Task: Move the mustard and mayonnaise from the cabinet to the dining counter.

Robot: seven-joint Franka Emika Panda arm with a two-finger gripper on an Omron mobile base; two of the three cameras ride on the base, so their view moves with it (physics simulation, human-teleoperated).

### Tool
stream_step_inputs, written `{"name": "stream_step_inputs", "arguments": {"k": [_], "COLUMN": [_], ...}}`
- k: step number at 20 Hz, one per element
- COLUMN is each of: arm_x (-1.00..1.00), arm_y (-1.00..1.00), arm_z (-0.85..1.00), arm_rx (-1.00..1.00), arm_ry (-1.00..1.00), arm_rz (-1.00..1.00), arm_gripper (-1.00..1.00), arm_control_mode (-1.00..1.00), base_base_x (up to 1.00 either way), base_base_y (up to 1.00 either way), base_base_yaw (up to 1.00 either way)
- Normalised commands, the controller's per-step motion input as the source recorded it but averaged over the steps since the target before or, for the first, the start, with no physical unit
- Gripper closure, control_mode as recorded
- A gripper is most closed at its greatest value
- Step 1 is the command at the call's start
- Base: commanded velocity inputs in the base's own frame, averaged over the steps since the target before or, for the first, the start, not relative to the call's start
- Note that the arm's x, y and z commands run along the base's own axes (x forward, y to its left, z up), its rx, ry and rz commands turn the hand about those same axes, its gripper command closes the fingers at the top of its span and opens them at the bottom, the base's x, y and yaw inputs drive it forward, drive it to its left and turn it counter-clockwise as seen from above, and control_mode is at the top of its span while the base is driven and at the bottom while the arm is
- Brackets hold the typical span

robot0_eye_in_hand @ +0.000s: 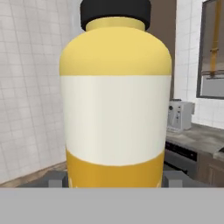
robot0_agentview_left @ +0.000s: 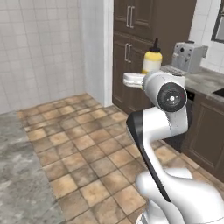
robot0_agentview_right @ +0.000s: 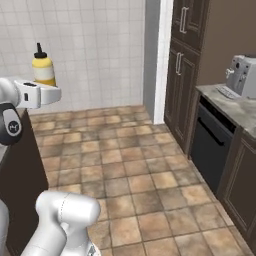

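The mustard [robot0_eye_in_hand: 114, 113], a yellow squeeze bottle with a white label band and a dark cap, stands upright between my gripper's fingers [robot0_eye_in_hand: 56, 178]. My gripper [robot0_eye_in_hand: 114, 180] is shut on its lower body. The base views show the mustard [robot0_agentview_left: 152, 59] [robot0_agentview_right: 43, 67] held high above the tiled floor, with the gripper [robot0_agentview_left: 148, 73] [robot0_agentview_right: 44, 84] under it. A grey veined marble top, the dining counter [robot0_agentview_left: 17, 175], lies low at the left, well apart from the bottle. A dark brown cabinet [robot0_agentview_left: 131, 26] [robot0_agentview_right: 186, 30] with panelled double doors and silver bar handles stands closed behind. The mayonnaise is out of view.
A grey coffee machine [robot0_agentview_left: 188, 56] [robot0_agentview_right: 245, 75] sits on a smaller marble worktop [robot0_agentview_left: 208, 81] [robot0_agentview_right: 235, 110] over a dark dishwasher front [robot0_agentview_right: 210, 145]. Brown tiled floor [robot0_agentview_right: 125, 165] spreads between the counters. White tiled walls close the back.
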Motion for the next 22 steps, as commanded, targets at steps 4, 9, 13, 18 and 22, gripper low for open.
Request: {"name": "stream_step_inputs", "arguments": {"k": [4, 9, 13, 18, 22], "arm_x": [0.00, 0.00, 0.00, 0.00, 0.00], "arm_y": [0.00, 0.00, 0.00, 0.00, 0.00], "arm_z": [0.00, 0.00, 0.00, 0.00, 0.00], "arm_rx": [0.00, 0.00, 0.00, 0.00, 0.00], "arm_ry": [0.00, 0.00, 0.00, 0.00, 0.00], "arm_rz": [0.00, 0.00, 0.00, 0.00, 0.00], "arm_gripper": [1.00, 1.00, 1.00, 1.00, 1.00], "arm_control_mode": [1.00, 1.00, 1.00, 1.00, 1.00], "base_base_x": [0.70, 0.68, 0.66, 0.51, 0.48], "base_base_y": [-0.24, -0.27, -0.25, -0.20, -0.18], "base_base_yaw": [0.12, 0.10, 0.16, 0.33, 0.39]}}
